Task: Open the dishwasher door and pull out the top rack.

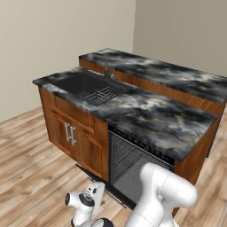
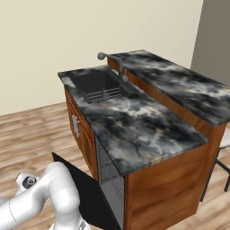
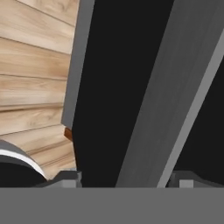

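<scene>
The dishwasher door point(image 2: 90, 197) hangs folded down and open, a flat black panel low over the wood floor; from the left its edge point(image 1: 86, 172) is a thin dark strip. Inside the open cavity the top rack point(image 1: 131, 158) is a grey wire grid, still inside under the counter, also visible side-on as the top rack point(image 2: 110, 176). My gripper point(image 1: 98, 188) is down at the door's outer edge. In the hand view the gripper point(image 3: 127, 179) is open, its fingers set wide, and the silver bar handle point(image 3: 175, 87) runs diagonally between them over the black door point(image 3: 118, 65).
A dark marble counter point(image 1: 150, 115) tops the island, with a black sink point(image 1: 86, 86) holding a small wire grid and a faucet point(image 2: 112, 60). Brown cabinet doors point(image 1: 68, 133) with vertical handles stand left of the dishwasher. A raised back counter point(image 1: 177, 75) runs behind.
</scene>
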